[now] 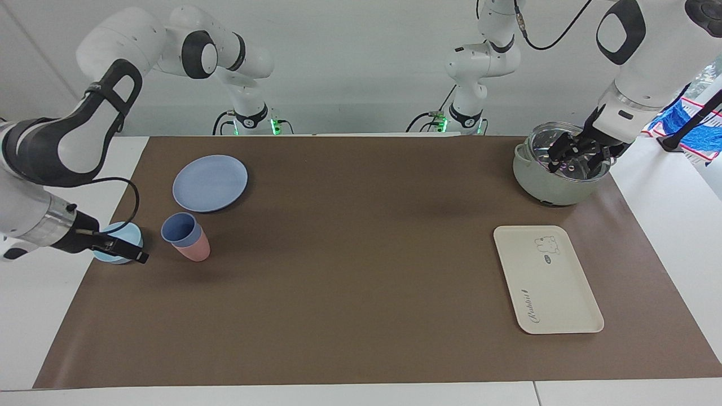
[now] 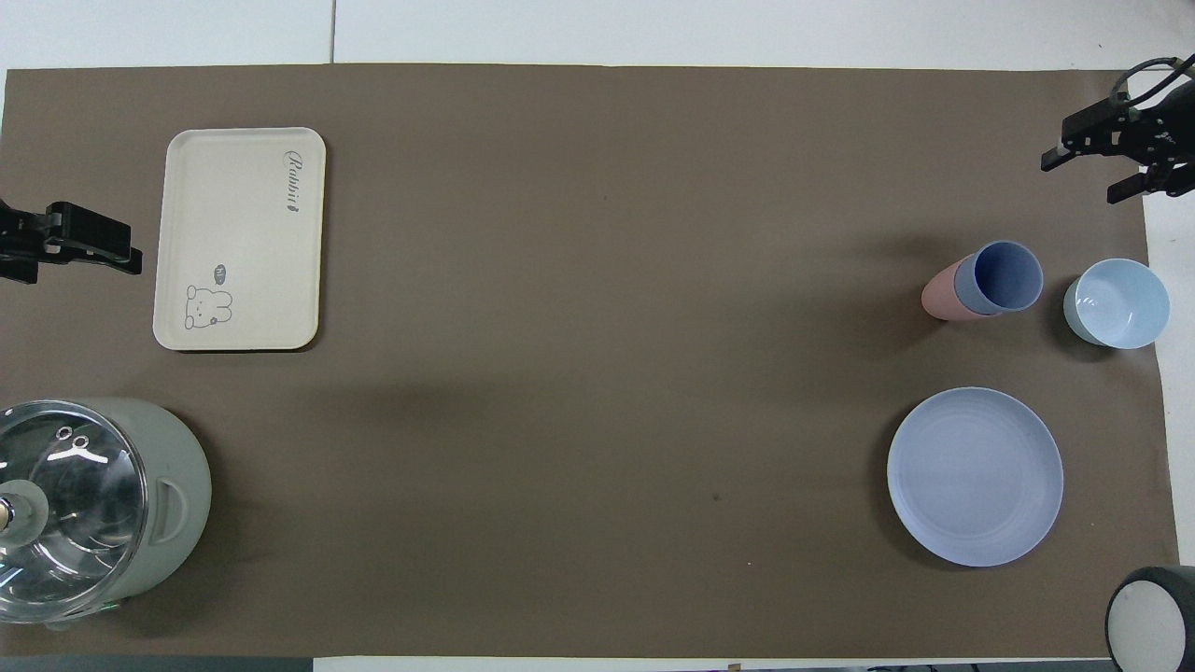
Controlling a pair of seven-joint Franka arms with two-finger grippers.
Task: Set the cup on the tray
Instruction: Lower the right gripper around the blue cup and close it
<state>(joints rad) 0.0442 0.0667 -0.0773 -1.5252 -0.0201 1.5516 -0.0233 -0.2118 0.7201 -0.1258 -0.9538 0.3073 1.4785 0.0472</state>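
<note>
The periwinkle-blue cup (image 1: 179, 228) sits nested inside a pink tumbler (image 1: 195, 248) on the brown mat, toward the right arm's end; both show in the overhead view, the cup (image 2: 1005, 277) and the pink tumbler (image 2: 941, 292). The cream tray (image 1: 548, 280) with the rabbit drawing lies bare toward the left arm's end, also in the overhead view (image 2: 241, 239). My right gripper (image 1: 134, 254) is open and empty, raised past the light-blue bowl beside the cup; it also shows in the overhead view (image 2: 1085, 175). My left gripper (image 1: 573, 160) is open near the cream tray, and in the overhead view (image 2: 112, 256).
A light-blue bowl (image 2: 1117, 303) stands beside the nested tumblers, at the mat's edge. A round blue plate (image 2: 975, 477) lies nearer to the robots than the tumblers. A grey-green pot (image 1: 550, 183) with a glass lid stands nearer to the robots than the tray.
</note>
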